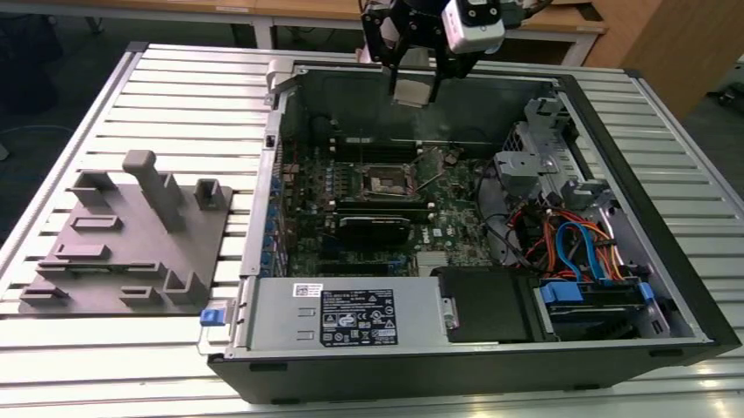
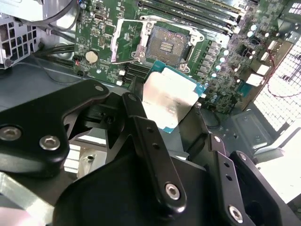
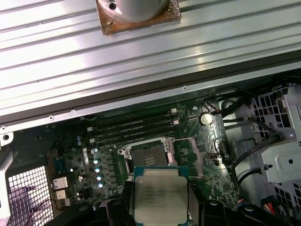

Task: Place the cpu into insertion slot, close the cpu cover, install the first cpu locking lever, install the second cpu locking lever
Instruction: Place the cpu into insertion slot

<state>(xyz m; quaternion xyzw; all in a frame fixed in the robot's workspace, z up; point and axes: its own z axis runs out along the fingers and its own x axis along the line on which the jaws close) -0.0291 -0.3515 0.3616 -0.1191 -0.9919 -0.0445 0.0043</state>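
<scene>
My gripper hangs above the back of the open computer case, shut on the cpu, a flat square chip with a dull silver top on a green base. The black fingers clamp two opposite edges of it. In the first wrist view the cpu sits just short of the insertion slot. That slot lies open on the motherboard with its dark centre bare. The cpu cover, a thin silvery frame, is swung open beside the slot. In the exterior view the slot is well below the gripper.
Long black memory slots run beside the socket. A grey power-supply box fills the case's near end, and a drive cage with coloured cables sits at the exterior view's right. A grey fixture block stands on the slatted table.
</scene>
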